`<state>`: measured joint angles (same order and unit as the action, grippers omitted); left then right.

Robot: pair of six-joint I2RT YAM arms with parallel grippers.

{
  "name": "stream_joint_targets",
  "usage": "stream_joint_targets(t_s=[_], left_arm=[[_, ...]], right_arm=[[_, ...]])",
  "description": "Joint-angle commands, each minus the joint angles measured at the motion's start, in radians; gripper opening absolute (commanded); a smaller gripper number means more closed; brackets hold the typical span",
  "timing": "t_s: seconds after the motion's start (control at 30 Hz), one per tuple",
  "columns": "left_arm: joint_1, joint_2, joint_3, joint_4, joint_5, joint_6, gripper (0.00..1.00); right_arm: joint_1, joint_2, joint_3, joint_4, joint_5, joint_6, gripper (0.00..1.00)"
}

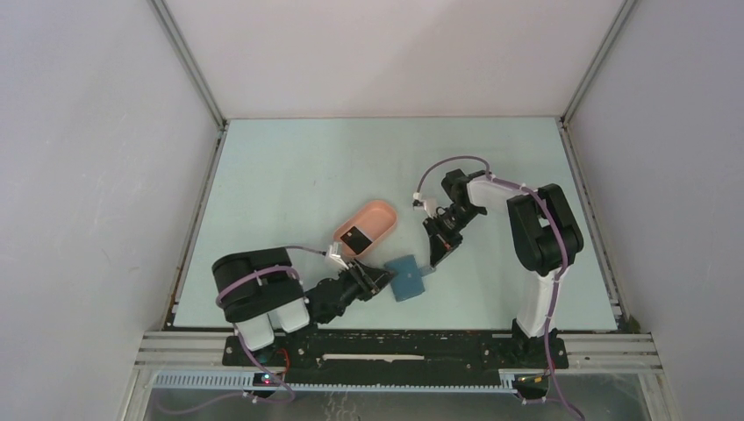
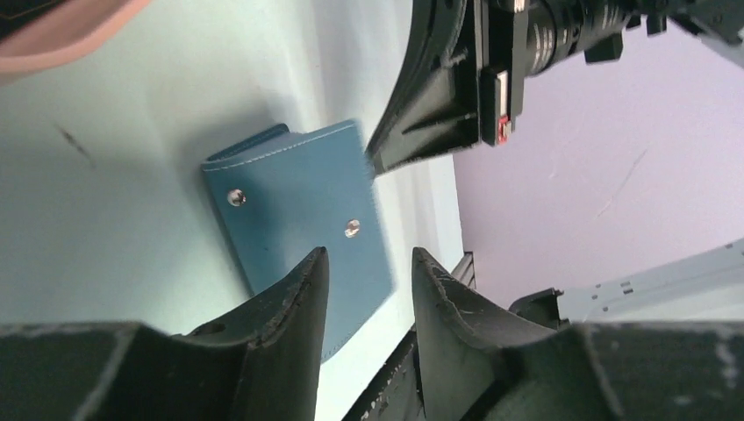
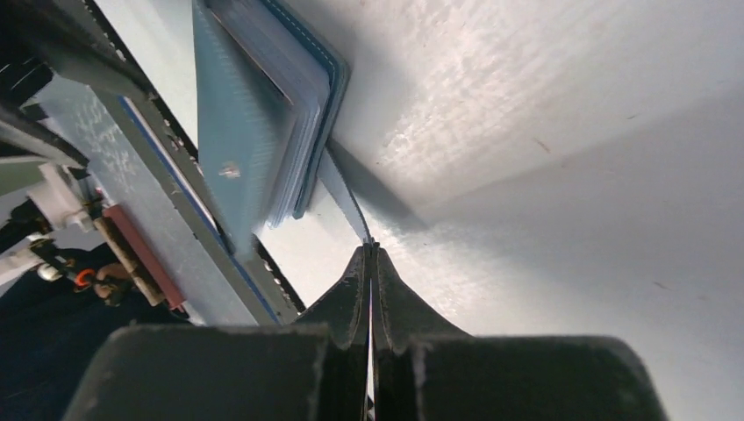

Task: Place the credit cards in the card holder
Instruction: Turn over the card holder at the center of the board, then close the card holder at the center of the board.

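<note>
The blue card holder [image 1: 408, 277] lies on the table between both grippers, slightly open in the right wrist view [image 3: 246, 114]. My right gripper [image 1: 436, 260] is shut on the holder's narrow closing strap, seen edge-on. My left gripper [image 1: 377, 282] is open and empty just left of the holder [image 2: 298, 202], which shows two metal studs. A black card [image 1: 355, 237] lies in the pink tray. No tan-orange card shows.
The pink oval tray [image 1: 379, 215] stands just behind and left of the holder, and its rim shows in the left wrist view [image 2: 61, 39]. The table's near edge and metal rail [image 1: 395, 338] run close in front of the holder.
</note>
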<state>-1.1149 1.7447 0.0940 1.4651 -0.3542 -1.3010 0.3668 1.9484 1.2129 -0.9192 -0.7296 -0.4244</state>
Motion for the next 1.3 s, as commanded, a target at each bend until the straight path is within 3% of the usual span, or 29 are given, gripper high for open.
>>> stream_joint_targets(t_s=[0.0,0.3,0.43,0.57,0.67,1.0,1.27], left_arm=[[-0.002,-0.082,-0.007,-0.075,0.033,0.128,0.45],[-0.026,-0.395,0.109,-0.527,0.028,0.438,0.41],[0.008,-0.432,0.203,-0.600,0.102,0.586,0.38],[0.107,-0.339,0.298,-0.622,0.290,0.572,0.28],[0.146,-0.248,0.341,-0.578,0.343,0.552,0.22],[0.151,0.033,0.528,-0.636,0.357,0.534,0.09],[0.151,0.059,0.526,-0.758,0.292,0.524,0.02]], right_arm=[[-0.002,-0.019,0.084,-0.070,0.092,-0.087,0.00],[0.037,0.021,0.263,-0.175,0.256,-0.181,0.00],[0.046,0.053,0.341,-0.220,0.254,-0.217,0.00],[0.047,0.069,0.368,-0.227,0.232,-0.235,0.00],[0.048,0.073,0.364,-0.218,0.207,-0.235,0.00],[0.028,0.087,0.364,-0.199,0.164,-0.216,0.00],[-0.018,0.135,0.360,-0.165,0.147,-0.197,0.01]])
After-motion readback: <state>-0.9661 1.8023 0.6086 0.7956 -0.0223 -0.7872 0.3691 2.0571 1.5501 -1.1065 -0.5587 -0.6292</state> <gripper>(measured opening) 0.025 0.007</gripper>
